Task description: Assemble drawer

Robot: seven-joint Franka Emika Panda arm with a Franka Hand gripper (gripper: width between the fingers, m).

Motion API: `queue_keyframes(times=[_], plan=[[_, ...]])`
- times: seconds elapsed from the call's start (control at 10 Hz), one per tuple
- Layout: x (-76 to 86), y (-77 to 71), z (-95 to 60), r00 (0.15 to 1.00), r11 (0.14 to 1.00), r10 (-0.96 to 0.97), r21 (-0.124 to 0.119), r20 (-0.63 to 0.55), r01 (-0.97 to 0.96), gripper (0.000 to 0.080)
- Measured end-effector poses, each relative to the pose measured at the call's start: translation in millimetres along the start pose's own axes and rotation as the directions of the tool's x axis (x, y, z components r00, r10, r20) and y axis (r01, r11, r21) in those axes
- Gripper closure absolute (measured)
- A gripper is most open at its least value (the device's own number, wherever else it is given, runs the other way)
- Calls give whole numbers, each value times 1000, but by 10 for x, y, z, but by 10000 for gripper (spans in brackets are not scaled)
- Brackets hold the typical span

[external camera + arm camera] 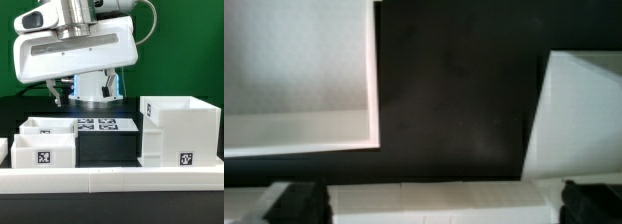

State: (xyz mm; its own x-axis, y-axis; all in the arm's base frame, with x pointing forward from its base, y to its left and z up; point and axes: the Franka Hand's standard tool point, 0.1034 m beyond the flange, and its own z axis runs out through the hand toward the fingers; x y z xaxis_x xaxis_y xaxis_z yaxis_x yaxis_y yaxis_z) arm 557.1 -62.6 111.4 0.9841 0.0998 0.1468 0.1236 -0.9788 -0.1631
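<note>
1. Gripper (445,192) spread wide, nothing btwn fingers (299,200); up high behind parts in ext. view.
2. Drawer cabinet (180,130) at ext. view's right; drawer tray (44,152) at ext. view's left, second tray (46,126) just behind; marker board (100,125) btwn the groups.
3. Risk, judged: off-centre descent → finger clips a wall, shoves part askew; thin wall could slip from pinch.

Bright even light, white parts glaring; wrist view soft and blurred.

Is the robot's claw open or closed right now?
Open: the claw shows two dark fingers far apart in the wrist view, with nothing gripped between them.
</note>
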Motion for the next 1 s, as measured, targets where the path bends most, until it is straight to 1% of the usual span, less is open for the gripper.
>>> queue_keyframes(times=[0.1, 0.2, 0.4, 0.5, 0.6, 0.7, 0.8, 1.0], plan=[[0, 15, 24, 999, 998, -52, -26, 4, 53, 151], [-16, 34, 92, 988, 985, -152, -79, 19, 153, 151], [-143, 168, 212, 980, 972, -197, -129, 13, 197, 151], [-196, 211, 254, 981, 971, -193, -147, 1, 191, 151], [-276, 304, 323, 985, 973, -175, -154, 1, 173, 151], [-317, 359, 371, 988, 977, -151, -149, 5, 150, 151], [-352, 417, 405, 994, 985, -107, -134, 7, 107, 151], [-343, 405, 404, 993, 984, -116, -135, 8, 116, 151]])
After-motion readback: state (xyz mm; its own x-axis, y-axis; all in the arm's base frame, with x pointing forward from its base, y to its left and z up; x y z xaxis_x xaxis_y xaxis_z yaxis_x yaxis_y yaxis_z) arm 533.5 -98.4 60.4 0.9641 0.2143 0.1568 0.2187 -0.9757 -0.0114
